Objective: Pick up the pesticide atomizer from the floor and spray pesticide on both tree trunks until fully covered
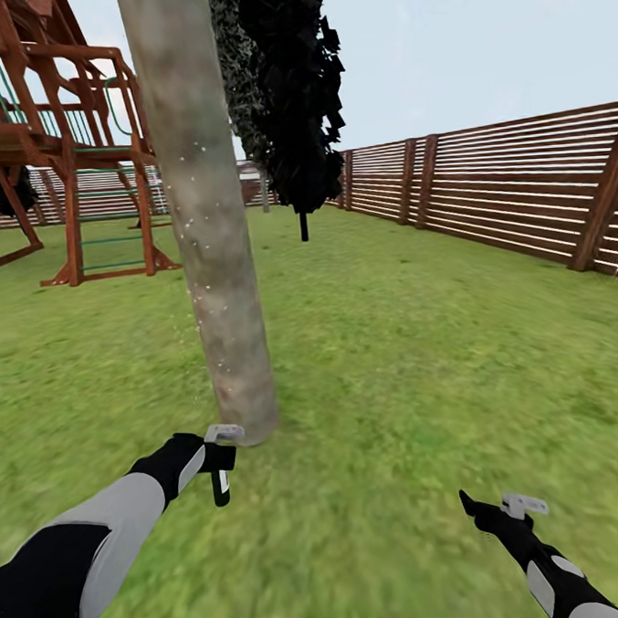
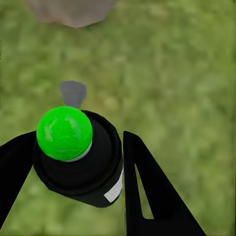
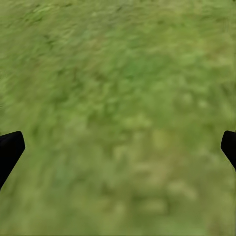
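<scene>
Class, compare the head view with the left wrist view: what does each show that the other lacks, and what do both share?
Head view alone: the playset, fence, dark cypress, sky, and the open right gripper. Left wrist view alone: the atomizer up close, its top green, shut between the left gripper's fingers. Both share the grass and the foot of the trunk.

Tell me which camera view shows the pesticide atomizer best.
The left wrist view: the pesticide atomizer sits close up between the left pincer's fingers, green cap plain. In the head view it is a small dark shape.
</scene>
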